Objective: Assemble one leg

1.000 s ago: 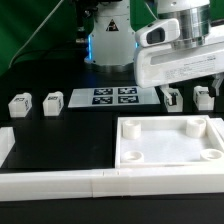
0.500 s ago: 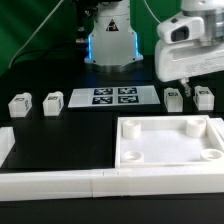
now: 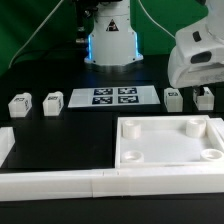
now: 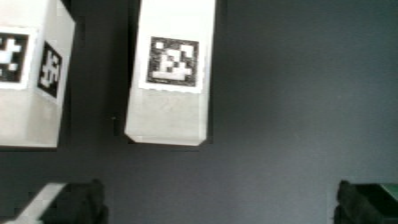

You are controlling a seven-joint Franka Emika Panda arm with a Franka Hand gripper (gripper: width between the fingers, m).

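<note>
Exterior view: the end effector hangs at the right, just above the leg, which lies on the counter. A second leg lies just to its left, and the marker board lies further left.

Wrist view: the end effector is released, its fingers spread and holding nothing. The leg lies tag-up, clear of them. The second leg lies beside it, apart.

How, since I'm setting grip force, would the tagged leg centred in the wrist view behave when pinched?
Probably stiff: the leg looks like a flat-faced plastic block. Its smooth white faces may be slippery. Lying flat on the table, it should slide, not roll.
</note>
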